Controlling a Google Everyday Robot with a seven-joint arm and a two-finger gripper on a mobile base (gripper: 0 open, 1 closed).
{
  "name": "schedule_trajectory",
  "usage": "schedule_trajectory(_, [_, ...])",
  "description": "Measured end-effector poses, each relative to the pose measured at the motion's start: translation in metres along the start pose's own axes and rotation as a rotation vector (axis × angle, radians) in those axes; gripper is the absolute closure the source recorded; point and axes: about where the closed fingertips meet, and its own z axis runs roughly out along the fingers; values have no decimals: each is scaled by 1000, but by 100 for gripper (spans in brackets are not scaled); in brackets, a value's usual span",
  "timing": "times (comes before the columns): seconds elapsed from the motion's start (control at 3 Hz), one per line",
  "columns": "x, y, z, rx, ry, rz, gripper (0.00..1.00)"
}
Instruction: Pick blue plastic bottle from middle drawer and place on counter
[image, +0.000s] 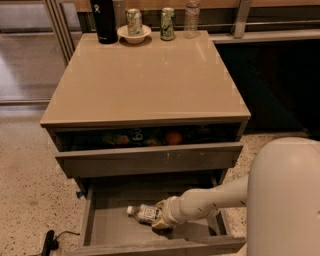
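Observation:
The blue plastic bottle (143, 213) lies on its side in the open middle drawer (114, 231), white cap pointing left. My gripper (161, 218) reaches into the drawer from the right and sits at the bottle's right end, covering it. The bottle rests on the drawer's grey floor. The tan counter (150, 80) is the cabinet's top slab, above both drawers.
The upper drawer (150, 159) is partly open above my arm, with an orange fruit (173, 137) and cans inside. At the counter's back edge stand a black flask (102, 20), a bowl holding a can (134, 34), another can (167, 23) and a clear bottle (191, 17). A cable (50, 241) lies on the floor at the left.

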Motion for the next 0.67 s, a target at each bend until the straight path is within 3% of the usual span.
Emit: schedule_trajectory(0.67, [-9, 2, -8, -3, 4, -25, 100])
